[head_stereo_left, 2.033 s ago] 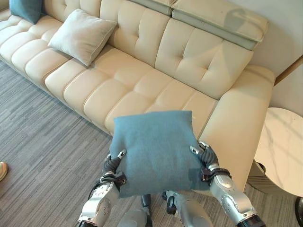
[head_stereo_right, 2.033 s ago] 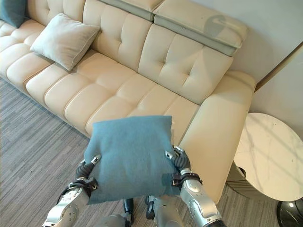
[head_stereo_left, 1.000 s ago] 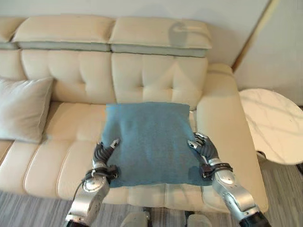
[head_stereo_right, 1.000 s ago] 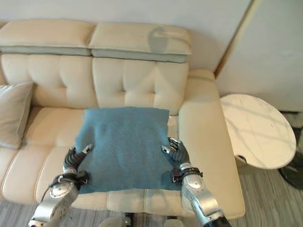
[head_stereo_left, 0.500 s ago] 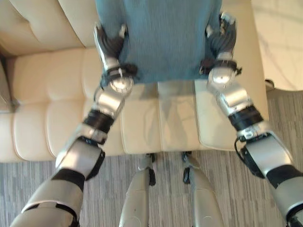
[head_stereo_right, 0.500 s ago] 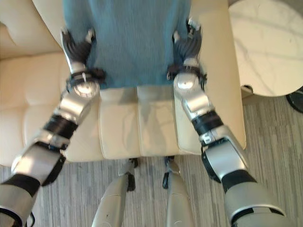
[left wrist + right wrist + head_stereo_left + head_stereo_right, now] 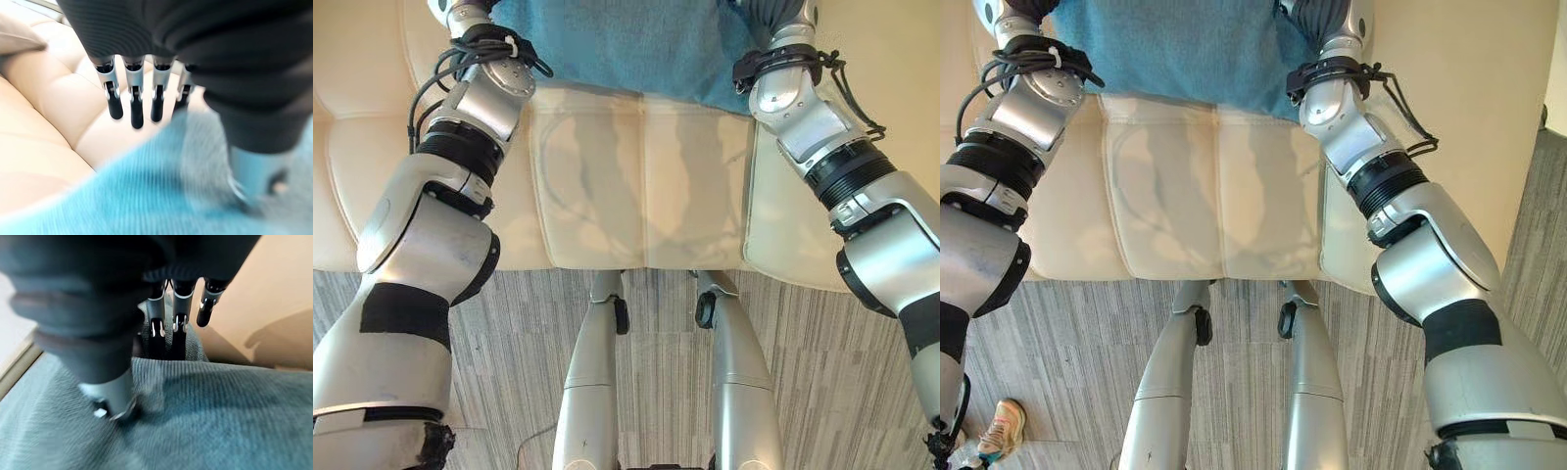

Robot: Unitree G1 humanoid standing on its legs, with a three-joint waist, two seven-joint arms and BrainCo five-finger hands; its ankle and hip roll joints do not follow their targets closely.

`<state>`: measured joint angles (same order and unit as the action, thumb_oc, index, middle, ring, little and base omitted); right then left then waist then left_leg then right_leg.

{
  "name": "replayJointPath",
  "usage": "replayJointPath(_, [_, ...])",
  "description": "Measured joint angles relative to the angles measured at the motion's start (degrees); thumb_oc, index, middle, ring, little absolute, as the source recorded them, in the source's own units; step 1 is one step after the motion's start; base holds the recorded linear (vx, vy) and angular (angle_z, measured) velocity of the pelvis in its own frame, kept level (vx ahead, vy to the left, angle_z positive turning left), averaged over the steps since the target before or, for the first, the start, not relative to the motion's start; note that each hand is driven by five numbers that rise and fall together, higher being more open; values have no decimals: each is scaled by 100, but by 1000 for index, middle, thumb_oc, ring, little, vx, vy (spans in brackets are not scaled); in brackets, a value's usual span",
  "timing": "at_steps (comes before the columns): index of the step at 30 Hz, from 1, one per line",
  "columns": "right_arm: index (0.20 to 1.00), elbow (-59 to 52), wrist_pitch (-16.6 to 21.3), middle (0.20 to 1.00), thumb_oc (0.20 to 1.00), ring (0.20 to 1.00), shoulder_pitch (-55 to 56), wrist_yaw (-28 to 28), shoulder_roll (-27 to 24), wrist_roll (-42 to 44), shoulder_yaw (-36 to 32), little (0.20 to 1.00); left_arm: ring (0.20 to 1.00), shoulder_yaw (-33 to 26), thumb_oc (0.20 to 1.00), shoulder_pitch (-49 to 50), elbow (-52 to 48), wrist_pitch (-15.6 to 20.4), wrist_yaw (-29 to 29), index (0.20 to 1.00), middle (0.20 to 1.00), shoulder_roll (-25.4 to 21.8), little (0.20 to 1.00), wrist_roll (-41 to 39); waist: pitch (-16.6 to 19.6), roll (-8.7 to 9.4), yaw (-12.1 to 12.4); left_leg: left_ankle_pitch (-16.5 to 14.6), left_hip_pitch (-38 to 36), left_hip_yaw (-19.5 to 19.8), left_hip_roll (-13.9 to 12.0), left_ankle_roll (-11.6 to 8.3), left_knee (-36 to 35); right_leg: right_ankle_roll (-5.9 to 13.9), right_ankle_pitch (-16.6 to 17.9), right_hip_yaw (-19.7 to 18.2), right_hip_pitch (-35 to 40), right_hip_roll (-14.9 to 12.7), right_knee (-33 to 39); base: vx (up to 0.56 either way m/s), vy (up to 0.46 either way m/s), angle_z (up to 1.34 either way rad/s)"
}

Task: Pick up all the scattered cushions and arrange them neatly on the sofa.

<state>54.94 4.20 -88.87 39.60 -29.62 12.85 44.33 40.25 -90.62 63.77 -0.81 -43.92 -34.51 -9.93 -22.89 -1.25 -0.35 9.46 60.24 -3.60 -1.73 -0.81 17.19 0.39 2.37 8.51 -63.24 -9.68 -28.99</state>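
The blue cushion (image 7: pixel 626 49) lies on the cream sofa's seat (image 7: pixel 636 186) beside the right armrest (image 7: pixel 1449 117), its near edge in the eye views. Both arms reach forward to it, one at each side. In the left wrist view my left hand (image 7: pixel 136 105) has straight fingers hanging over the bare seat, clear of the cushion (image 7: pixel 146 196), while the thumb rests on the cloth. In the right wrist view my right hand (image 7: pixel 168 325) keeps straight fingers at the far edge of the cushion (image 7: pixel 220 406), thumb lying on top.
A beige cushion (image 7: pixel 19 36) lies further along the sofa. Grey striped carpet (image 7: pixel 822 372) runs along the sofa's front. A person's shoe (image 7: pixel 999 426) stands on the carpet at the lower left.
The camera has tipped down. Both arms have stretched forward and brought the blue cushion from in front of me down onto the seat by the armrest.
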Motion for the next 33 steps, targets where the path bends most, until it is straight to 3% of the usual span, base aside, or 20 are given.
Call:
replayJointPath(5, [1000,86,-151,1000,1000,1000,42,-278,-185,-38,-193,1000,1000,-71,1000,66,-16,-65,380,1000,1000,-39,1000,-22,2,5,48,-2,-38,1,34,-2,29,19,14,-28,37,-27,-30,-29,36,1])
replayJointPath(8, [1000,35,-245,1000,1000,1000,413,-380,-131,4,-689,1000,1000,-669,1000,642,-180,-19,726,1000,1000,-43,1000,-266,-11,25,44,-9,-310,1,47,1,-15,44,39,-46,342,16,103,-37,45,-7])
replayJointPath(11, [1000,-357,-407,1000,1000,1000,1501,-531,66,334,-1614,1000,1000,-1843,1000,2051,-641,234,1273,1000,1000,-18,1000,-1586,-98,110,-41,-7,-1259,-9,2,12,-352,85,81,11,1326,57,512,-8,49,-4])
replayJointPath(17, [1000,-1773,-463,1000,1000,1000,4027,-1429,51,858,-2736,1000,1000,-3201,1000,5186,-2109,636,2219,1000,1000,68,1000,-3212,-54,195,-48,-100,-3144,-50,-18,21,-1068,222,182,71,3326,184,1536,71,74,-6])
replayJointPath(19, [1000,-2044,-448,1000,1000,1000,5111,-1883,159,972,-2988,1000,1000,-3552,1000,6276,-2609,658,2502,1000,1000,250,1000,-3217,23,259,-14,-148,-3812,-97,-15,-6,-1364,309,269,89,4063,242,2014,103,136,-14])
replayJointPath(21, [1000,-2035,-477,1000,1000,1000,6279,-2377,429,957,-3138,1000,1000,-3758,1000,7359,-2897,606,2797,1000,1000,505,1000,-3140,340,396,56,-210,-4410,-203,13,-22,-1721,420,330,93,4686,245,2513,92,158,-18])
replayJointPath(26, [1000,-1756,-737,1000,1000,1000,7884,-3070,868,489,-3481,1000,1000,-3965,1000,8666,-2848,343,3290,1000,1000,887,1000,-2510,884,569,20,-172,-5205,-467,159,44,-2183,471,769,28,5548,223,3374,-11,105,-23])
replayJointPath(27, [1000,-1587,-792,1000,1000,1000,8070,-3178,992,231,-3601,1000,1000,-4092,1000,8900,-2635,257,3372,1000,1000,975,1000,-2224,1008,561,51,-261,-5396,-660,149,109,-2185,490,788,-25,5648,210,3375,-144,42,-59])
replayJointPath(32, [1000,-418,-827,1000,1000,1000,8218,-3333,1075,-109,-3584,1000,1000,-4024,1000,8994,-1557,112,3536,1000,1000,1368,1000,-1344,1232,325,-60,-401,-5833,-803,64,268,-2196,596,851,-85,5875,275,3110,-128,-65,-22])
replayJointPath(33, [1000,40,-831,1000,1000,1000,8274,-3384,1047,-319,-3569,1000,1000,-3974,1000,9090,-1118,71,3588,1000,1000,1583,1000,-1113,1315,90,-68,-365,-5881,-852,-142,363,-2225,699,299,-69,5755,361,2401,-129,-162,-10])
